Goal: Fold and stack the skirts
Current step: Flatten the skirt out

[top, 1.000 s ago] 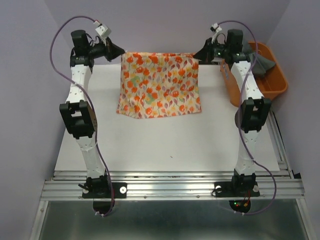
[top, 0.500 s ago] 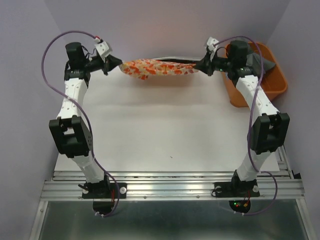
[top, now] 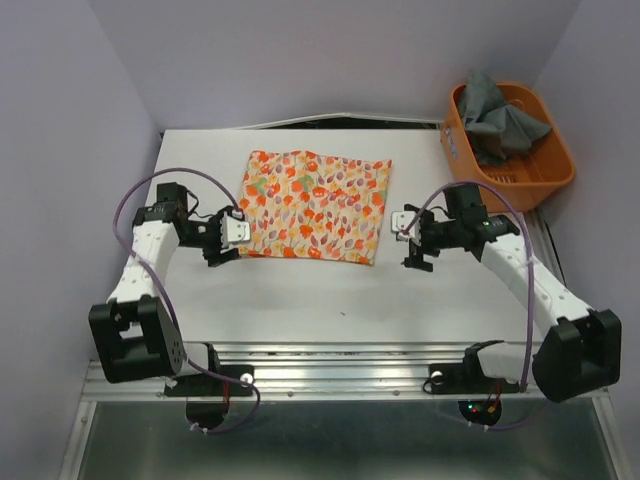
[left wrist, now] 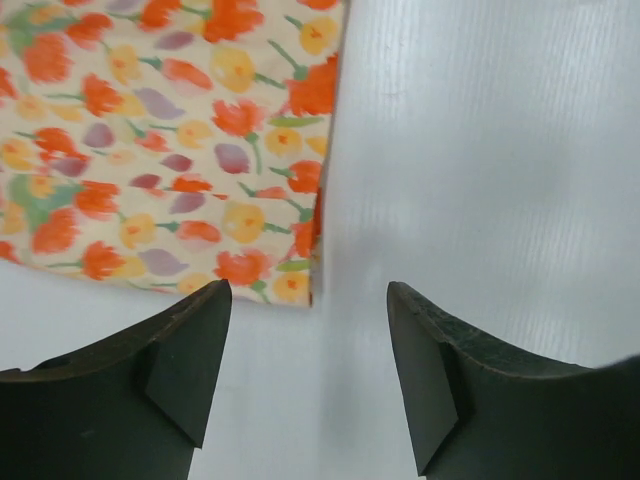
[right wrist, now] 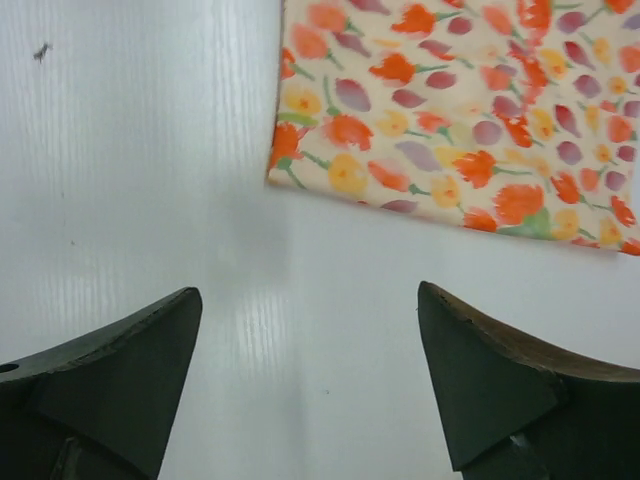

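Note:
The cream skirt with the orange, red and yellow print (top: 312, 205) lies spread flat on the white table (top: 330, 290). My left gripper (top: 230, 240) sits at its near left corner, open; in the left wrist view that corner of the printed skirt (left wrist: 170, 150) lies just ahead of the left gripper (left wrist: 307, 300), ungripped. My right gripper (top: 406, 245) is open, a little off the near right corner. In the right wrist view the printed skirt (right wrist: 460, 120) lies ahead of the right gripper (right wrist: 308, 290), over bare table. The dark grey skirt (top: 500, 118) is bunched in the basket.
The orange plastic basket (top: 555, 180) stands at the back right corner, beside the right arm. Purple walls close in the table on the left, back and right. A metal rail (top: 340, 375) runs along the near edge.
Both grippers held the printed skirt stretched between them at the back. They have since come down and toward me, let go and opened, leaving the skirt flat on the table.

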Controlling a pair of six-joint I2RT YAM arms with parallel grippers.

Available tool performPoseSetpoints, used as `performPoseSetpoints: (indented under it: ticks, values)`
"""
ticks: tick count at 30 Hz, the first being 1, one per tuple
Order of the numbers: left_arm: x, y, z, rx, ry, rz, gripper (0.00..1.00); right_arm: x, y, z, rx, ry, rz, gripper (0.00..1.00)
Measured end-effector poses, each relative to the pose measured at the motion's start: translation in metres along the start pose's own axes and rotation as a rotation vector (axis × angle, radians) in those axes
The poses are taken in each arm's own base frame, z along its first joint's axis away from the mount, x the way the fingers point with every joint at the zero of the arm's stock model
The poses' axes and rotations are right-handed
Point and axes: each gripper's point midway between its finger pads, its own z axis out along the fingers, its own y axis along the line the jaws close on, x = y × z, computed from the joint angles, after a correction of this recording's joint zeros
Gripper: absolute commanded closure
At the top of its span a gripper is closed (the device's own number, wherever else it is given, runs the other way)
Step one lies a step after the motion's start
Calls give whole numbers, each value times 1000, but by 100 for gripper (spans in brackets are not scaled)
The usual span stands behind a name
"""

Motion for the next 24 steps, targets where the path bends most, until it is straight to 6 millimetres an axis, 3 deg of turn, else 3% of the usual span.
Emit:
performPoseSetpoints:
  ticks: [2,5,7,9,10,12,14,15,18,20,24]
  values:
    - [-25,11,-19,-92,-20,66,27,-22,-15,-17,84,-35,-11,10]
    - [-46,42,-34,-235,-71,-63,28,-50,-57,-26,152,-77,76,21]
    - [-50,69,-37,-293,-102,-173,30,-63,-105,-15,161,-97,148,27]
    - [-51,96,-36,-315,-124,-228,31,-57,-126,3,142,-94,197,31]
    - [-44,109,-31,-308,-116,-229,32,-45,-134,21,107,-73,238,30]
    - [-31,113,-22,-277,-87,-228,32,-26,-126,38,61,-35,262,28]
    - [-14,101,-12,-217,-26,-177,29,3,-89,55,-8,34,230,27]
    - [-6,94,-9,-193,6,-143,26,9,-78,58,-14,49,185,26]
    - [17,78,-2,-129,99,5,20,33,-20,63,-73,91,-2,23]
    - [32,69,4,-98,145,88,19,35,-10,66,-66,74,-141,22]
    - [62,49,18,-37,213,218,17,37,-12,77,-16,43,-385,22]
